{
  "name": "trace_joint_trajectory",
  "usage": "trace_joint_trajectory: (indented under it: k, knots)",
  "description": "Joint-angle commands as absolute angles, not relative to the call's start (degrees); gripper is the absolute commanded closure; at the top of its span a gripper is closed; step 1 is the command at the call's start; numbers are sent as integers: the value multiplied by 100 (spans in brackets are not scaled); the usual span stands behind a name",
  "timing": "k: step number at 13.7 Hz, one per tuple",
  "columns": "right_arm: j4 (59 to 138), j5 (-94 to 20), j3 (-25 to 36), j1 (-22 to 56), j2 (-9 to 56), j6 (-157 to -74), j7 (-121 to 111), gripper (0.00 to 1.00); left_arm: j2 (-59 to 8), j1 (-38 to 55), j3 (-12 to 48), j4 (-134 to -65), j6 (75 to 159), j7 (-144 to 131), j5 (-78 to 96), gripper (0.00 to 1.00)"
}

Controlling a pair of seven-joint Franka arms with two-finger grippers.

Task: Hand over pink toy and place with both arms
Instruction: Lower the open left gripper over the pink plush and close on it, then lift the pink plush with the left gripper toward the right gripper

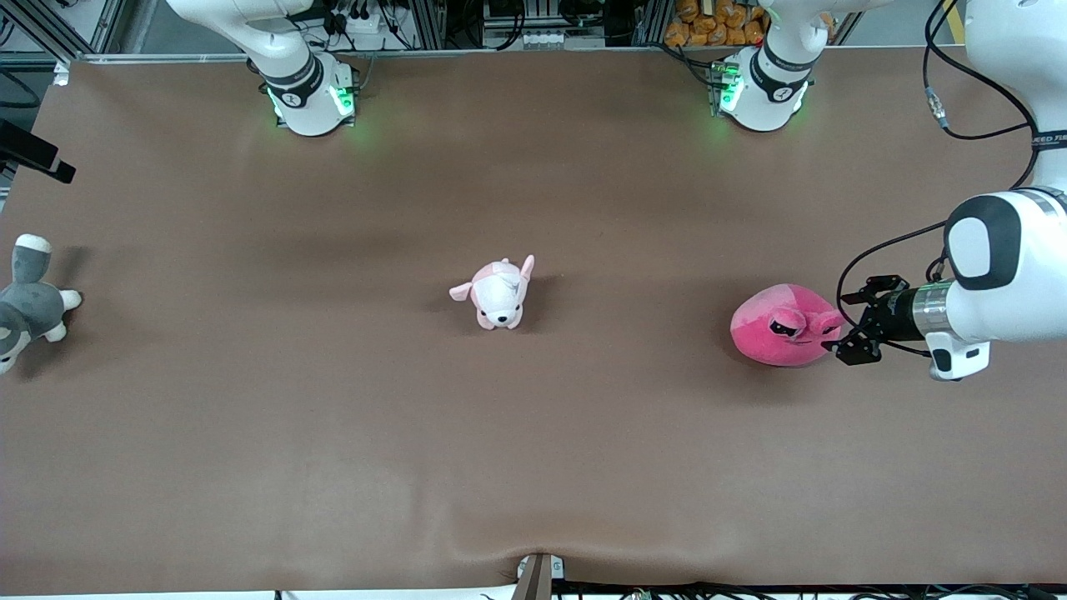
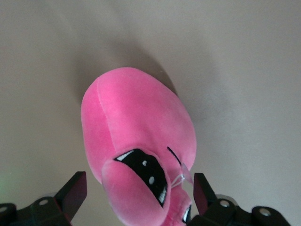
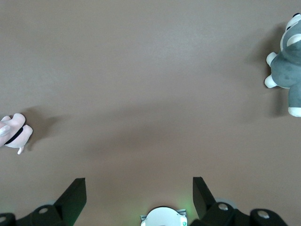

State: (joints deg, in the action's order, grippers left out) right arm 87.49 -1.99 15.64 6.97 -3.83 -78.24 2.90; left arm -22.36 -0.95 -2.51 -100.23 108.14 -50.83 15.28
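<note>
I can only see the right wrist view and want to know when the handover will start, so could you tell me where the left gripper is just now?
Observer: The left gripper is at the pink toy, toward the left arm's end of the table.
Operator: Thank you. Has it grasped the toy?
Observer: Not yet; its open fingers straddle the toy's face end, and the toy rests on the table.
Operator: Is anything lying close to the toy?
Observer: No; the puppy plush sits apart from it at mid-table.
</note>
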Motion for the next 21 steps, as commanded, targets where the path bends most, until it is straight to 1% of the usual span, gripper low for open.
trace_joint_trajectory:
  k: [1,2,3,4,5,11,15,17,18,21]
  knots:
    - [8710,-299,1547,633,-369,-7787,343,0,-2101,-79,-246,-10274,10995,-5186,1635,0]
    - [8710,-299,1547,633,-369,-7787,343,0,-2101,-70,-246,-10292,11021,-5212,1635,0]
    - [8710,-299,1547,633,-369,-7796,343,0,-2101,-62,-246,-10292,11039,-5351,1635,27]
    - [8710,-299,1547,633,-369,-7796,343,0,-2101,-53,-246,-10292,11100,-5431,1635,75]
    - [8710,-299,1547,642,-369,-7796,334,0,-2101,-35,-237,-10292,11109,-5475,1635,100]
    - [8710,-290,1547,633,-369,-7796,343,0,-2004,-44,-229,-10275,11101,-5519,1635,100]
    - [8710,-290,1547,624,-360,-7796,343,0,-1662,8,-194,-10213,11048,-5546,1626,100]
    - [8710,-281,1547,615,-265,-7805,316,0,-1390,53,-36,-10222,10969,-5607,1626,100]
    - [8684,-203,1547,624,-81,-7813,247,0,-1249,53,121,-10204,10838,-5799,1617,100]
    - [8578,-159,1547,624,131,-7857,255,0,-897,44,631,-10152,10548,-6519,1608,100]
